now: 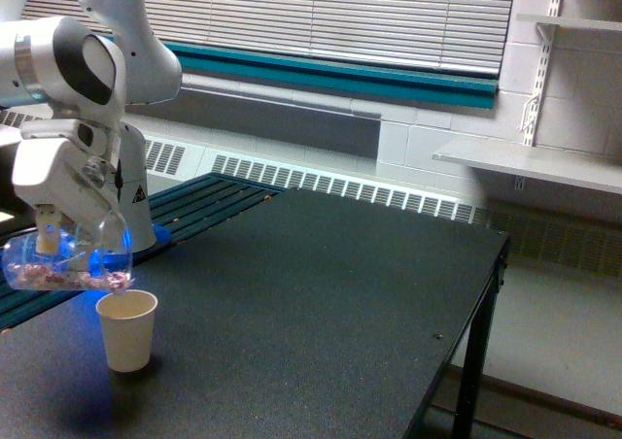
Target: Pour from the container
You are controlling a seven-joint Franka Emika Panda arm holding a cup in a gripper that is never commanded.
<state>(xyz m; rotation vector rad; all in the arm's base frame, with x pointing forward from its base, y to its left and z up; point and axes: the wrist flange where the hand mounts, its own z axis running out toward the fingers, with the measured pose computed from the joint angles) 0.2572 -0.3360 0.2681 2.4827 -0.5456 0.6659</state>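
The container (pixel 68 262) is a clear plastic cup lying almost on its side in the air, mouth toward the exterior view's right, with pinkish-brown pieces along its lower wall up to the rim. My gripper (pixel 47 237) is shut on it from above. A cream paper cup (pixel 126 330) stands upright on the black table (pixel 321 303), just below and right of the container's mouth. No pieces show falling between the two.
The arm's white base (pixel 141 227) stands behind the cups on a dark slatted surface (pixel 209 201). A blue glow lies on the table under the gripper. The table's right edge drops off near a wall shelf (pixel 530 162).
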